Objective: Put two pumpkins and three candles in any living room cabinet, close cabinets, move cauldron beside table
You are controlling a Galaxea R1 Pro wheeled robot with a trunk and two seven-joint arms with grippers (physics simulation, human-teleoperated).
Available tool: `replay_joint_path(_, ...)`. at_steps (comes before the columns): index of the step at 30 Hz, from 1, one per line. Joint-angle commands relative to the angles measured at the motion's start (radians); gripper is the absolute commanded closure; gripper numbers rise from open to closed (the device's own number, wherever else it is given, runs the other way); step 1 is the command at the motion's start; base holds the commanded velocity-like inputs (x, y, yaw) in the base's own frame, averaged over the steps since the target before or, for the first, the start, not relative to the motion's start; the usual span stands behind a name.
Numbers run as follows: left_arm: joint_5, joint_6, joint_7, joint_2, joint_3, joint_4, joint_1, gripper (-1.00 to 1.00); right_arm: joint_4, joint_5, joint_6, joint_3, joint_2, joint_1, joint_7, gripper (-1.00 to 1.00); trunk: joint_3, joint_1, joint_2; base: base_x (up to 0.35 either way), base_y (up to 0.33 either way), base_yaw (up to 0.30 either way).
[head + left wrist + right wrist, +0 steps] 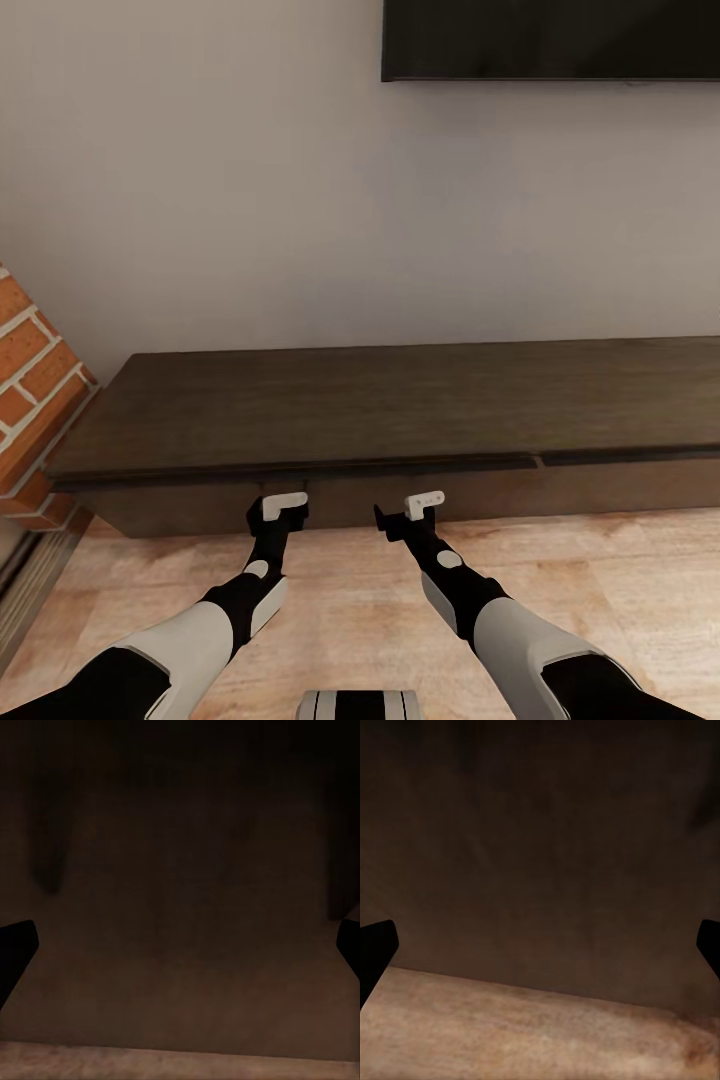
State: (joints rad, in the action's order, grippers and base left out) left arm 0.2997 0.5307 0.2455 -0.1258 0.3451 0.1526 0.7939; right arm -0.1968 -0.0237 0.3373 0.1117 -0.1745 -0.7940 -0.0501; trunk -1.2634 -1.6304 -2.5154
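The long, low, dark brown cabinet [400,400] stands against the wall, and its flat top is bare. Both my arms reach toward its front panels. My left gripper [281,517] is close to the front, left of a seam between panels. In the left wrist view the gripper [180,945] is open and faces a dark panel [180,870]. My right gripper [398,522] is just as near and also open, and in its wrist view the gripper [540,945] faces a panel [540,832] above the floor. Neither holds anything. The pumpkins, candles, cauldron and table are out of view.
A red brick wall [30,400] juts out at the cabinet's left end. A dark screen [550,40] hangs on the pale wall above. Light wooden floor [350,600] lies between me and the cabinet.
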Motion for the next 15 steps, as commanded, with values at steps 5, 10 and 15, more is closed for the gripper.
replay_joint_path(5, 0.006, 0.002, 0.006, 0.0, 0.008, -0.001, 0.001, -1.0, 0.002, -0.002, 0.003, 0.0, 0.0, -0.001, -0.001, -1.0, -0.001, 0.0, 0.0, -0.098, 0.0, 0.0)
replay_joint_path(10, 0.006, 0.001, 0.006, 0.0, 0.008, -0.001, 0.001, -1.0, 0.002, -0.002, 0.003, 0.001, 0.0, -0.001, 0.0, -1.0, -0.001, 0.0, 0.0, -0.281, 0.0, 0.0)
replay_joint_path(15, 0.006, 0.0, 0.005, 0.0, 0.008, -0.001, 0.001, -1.0, -0.001, -0.001, -0.003, 0.0, 0.0, -0.001, -0.001, -1.0, -0.001, 0.0, 0.0, -0.265, 0.0, 0.0)
